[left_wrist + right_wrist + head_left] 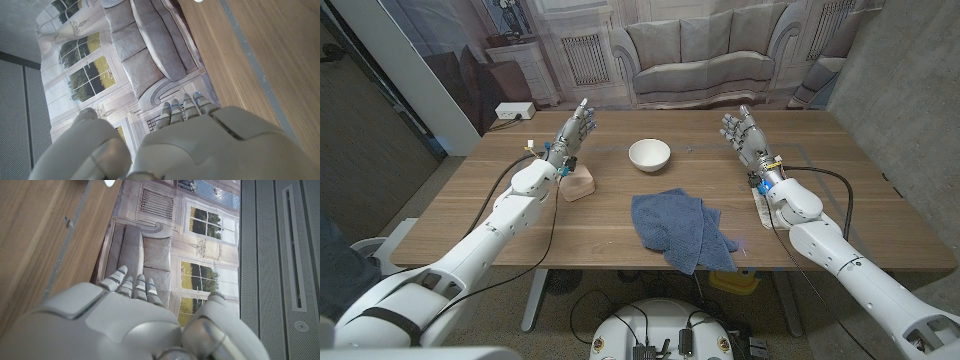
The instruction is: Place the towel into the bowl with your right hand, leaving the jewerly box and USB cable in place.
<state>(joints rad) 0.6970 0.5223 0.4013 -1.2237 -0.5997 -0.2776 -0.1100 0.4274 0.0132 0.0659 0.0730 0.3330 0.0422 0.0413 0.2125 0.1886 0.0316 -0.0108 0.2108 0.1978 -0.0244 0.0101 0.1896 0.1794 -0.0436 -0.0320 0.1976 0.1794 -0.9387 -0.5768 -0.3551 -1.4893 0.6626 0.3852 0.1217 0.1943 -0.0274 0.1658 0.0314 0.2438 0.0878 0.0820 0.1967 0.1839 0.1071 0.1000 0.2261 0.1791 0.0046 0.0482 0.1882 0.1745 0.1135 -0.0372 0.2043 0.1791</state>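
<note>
A crumpled blue towel (680, 230) lies on the wooden table (470, 215) near its front edge, in the middle. Behind it stands a small white bowl (649, 154) with nothing in it. A pale pink jewelry box (579, 186) sits left of the bowl, beside my left wrist. A white flat packet (760, 208), probably the USB cable, lies under my right wrist. My left hand (573, 130) (200, 145) and my right hand (744, 131) (115, 320) are both raised off the table on either side of the bowl, fingers apart and holding nothing.
A printed backdrop of a sofa (695, 55) and windows hangs behind the table. A white box (514, 110) sits on the table at the back left. A grey wall (910, 90) stands close on the right.
</note>
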